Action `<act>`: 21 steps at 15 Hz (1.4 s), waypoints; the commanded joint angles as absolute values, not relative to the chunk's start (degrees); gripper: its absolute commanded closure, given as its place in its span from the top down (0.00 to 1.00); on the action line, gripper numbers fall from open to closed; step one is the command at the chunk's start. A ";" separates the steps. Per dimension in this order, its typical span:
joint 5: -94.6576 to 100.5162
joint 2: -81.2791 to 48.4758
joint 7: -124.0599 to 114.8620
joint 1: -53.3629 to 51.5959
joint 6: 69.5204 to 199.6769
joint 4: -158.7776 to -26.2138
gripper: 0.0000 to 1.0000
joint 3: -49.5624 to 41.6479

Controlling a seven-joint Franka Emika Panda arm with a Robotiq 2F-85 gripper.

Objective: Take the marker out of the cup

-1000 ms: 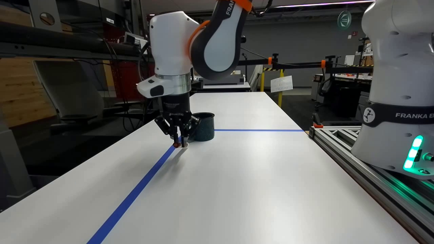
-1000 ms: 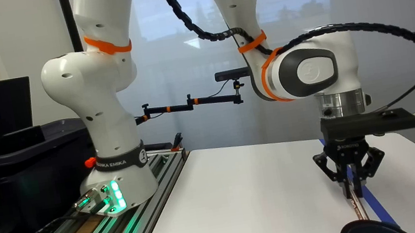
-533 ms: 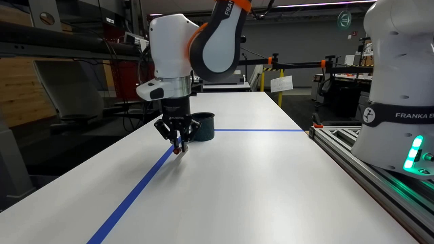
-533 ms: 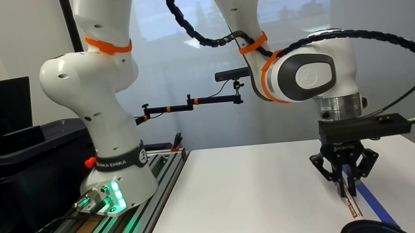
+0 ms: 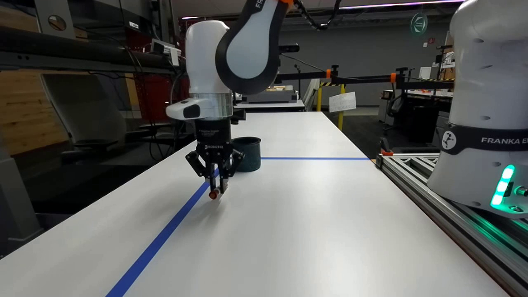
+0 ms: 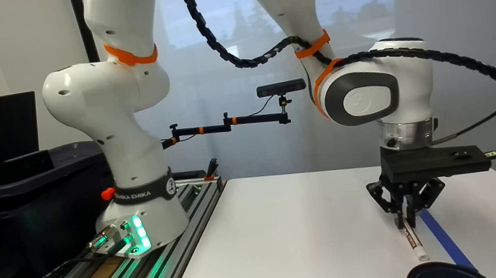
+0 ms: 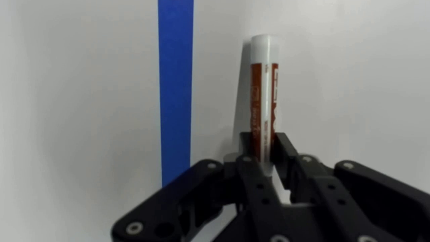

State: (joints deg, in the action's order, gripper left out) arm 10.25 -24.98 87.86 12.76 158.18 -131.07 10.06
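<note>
The marker (image 7: 264, 94), reddish-brown with a white end, lies lengthwise between my fingers. My gripper (image 7: 263, 144) is shut on it, near one end in the wrist view. In the exterior views the gripper (image 5: 218, 187) (image 6: 406, 222) points down and the marker (image 5: 213, 194) (image 6: 413, 241) is close above the white table; I cannot tell if it touches. The dark teal cup (image 5: 249, 156) stands upright just behind the gripper. In an exterior view only the rim of the cup (image 6: 416, 276) shows at the bottom edge, apart from the marker's white end. The cup is out of the wrist view.
A blue tape line (image 5: 165, 237) (image 6: 444, 239) (image 7: 175, 87) runs along the white table (image 5: 313, 231), beside the marker. A second blue line (image 5: 313, 158) crosses near the cup. The robot base (image 6: 146, 219) stands on a metal frame along the table's side.
My gripper has moved away from the cup and down, with the marker held in it. The marker's white end now shows clear of the cup rim. The cup has not moved.
</note>
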 commanded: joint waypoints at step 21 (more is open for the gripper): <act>9.48 -11.63 67.51 5.25 147.82 -130.30 1.00 -1.25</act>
